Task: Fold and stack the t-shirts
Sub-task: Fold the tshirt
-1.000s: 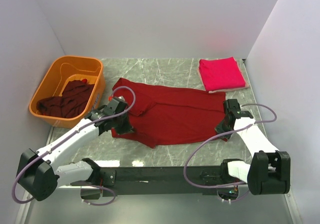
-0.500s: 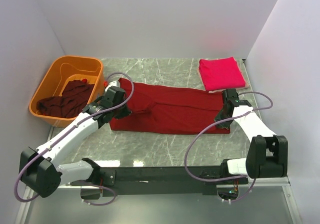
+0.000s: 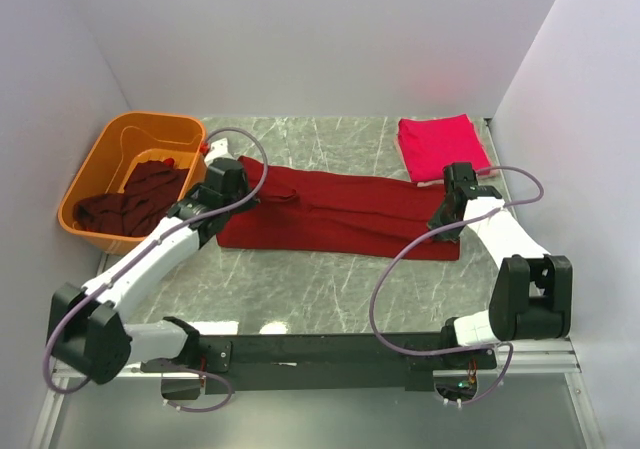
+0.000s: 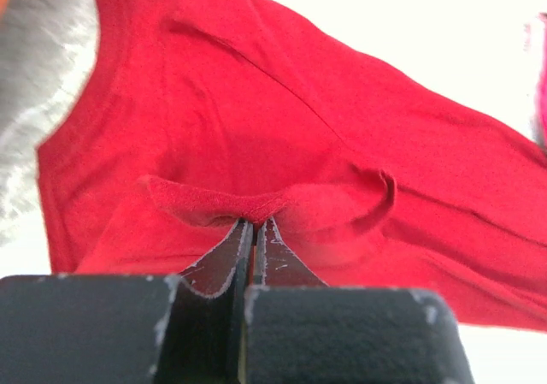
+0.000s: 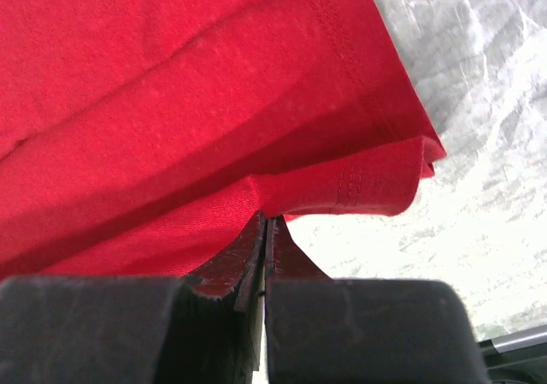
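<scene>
- Over the last second both grippers have moved toward the top of the overhead frame and taken the near edge of the dark red t-shirt point(image 3: 340, 224) with them. The shirt was spread wide then and now lies as a narrower band, folded along its length.
- This t-shirt lies across the middle of the marble table point(image 3: 300, 299). It runs from just right of the orange tub point(image 3: 88, 174) to just below the folded crimson-pink t-shirt point(image 3: 443, 149).
- The left gripper point(image 3: 240, 197) sits over the shirt's left end, near the collar.
- In the left wrist view its fingers point(image 4: 220, 262) are pressed together, pinching a raised ridge of red cloth. The collar curves away at the upper left of that frame.
- The right gripper point(image 3: 445, 212) sits at the shirt's right end, at the right of the overhead frame.
- In the right wrist view its fingers point(image 5: 229, 271) are pressed together on a fold of the red cloth. A stitched hem corner curls up just right of the fingertips, with bare marble beyond it.
- The crimson-pink t-shirt is a neat rectangle at the upper right of the overhead frame, near the table's far right corner and just above the right gripper.
- The orange tub stands at the upper left and holds a heap of dark maroon shirts point(image 3: 135, 201).
</scene>
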